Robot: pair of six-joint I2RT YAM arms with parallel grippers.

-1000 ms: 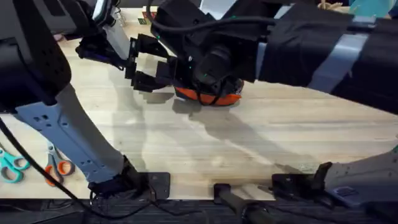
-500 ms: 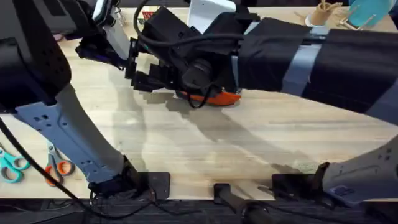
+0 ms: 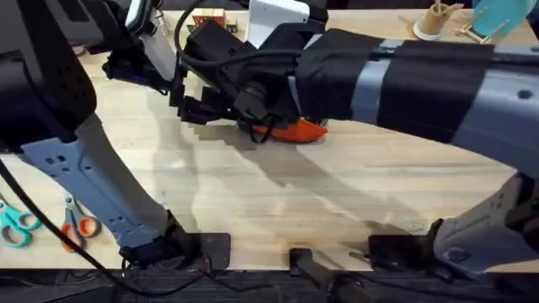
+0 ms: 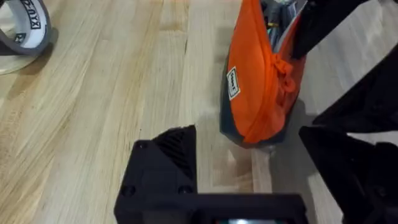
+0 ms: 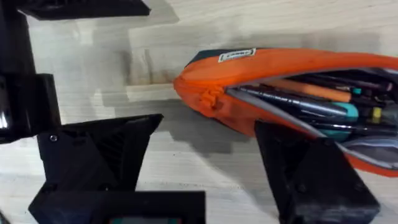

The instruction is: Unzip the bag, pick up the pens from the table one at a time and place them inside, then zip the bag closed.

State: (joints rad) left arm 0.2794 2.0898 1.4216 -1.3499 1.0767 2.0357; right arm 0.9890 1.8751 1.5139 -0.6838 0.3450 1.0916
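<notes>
The orange bag point(image 3: 301, 130) lies on the table point(image 3: 354, 185), mostly covered by my right arm. In the right wrist view the bag point(image 5: 280, 65) is unzipped, with several pens point(image 5: 298, 102) inside, some of them dark. Its zipper-pull end sits just beyond and between the fingers of my open right gripper point(image 5: 211, 127). My right gripper point(image 3: 192, 94) points left in the overhead view. My left gripper point(image 3: 164, 80) faces it from the left. It is open too, and the bag's end point(image 4: 261, 87) stands ahead of the left gripper point(image 4: 255, 165), untouched.
Teal scissors point(image 3: 17, 223) and orange scissors point(image 3: 80, 225) lie at the table's near left edge. A grey tape roll point(image 4: 25, 31) sits left of the bag. A white box point(image 3: 278, 13), small blocks point(image 3: 206, 17) and a cup point(image 3: 434, 18) stand along the far edge.
My right arm has shifted left over the bag, uncovering more of its right end. Both grippers' fingers stay near the bag's left end. The left arm has hardly moved.
</notes>
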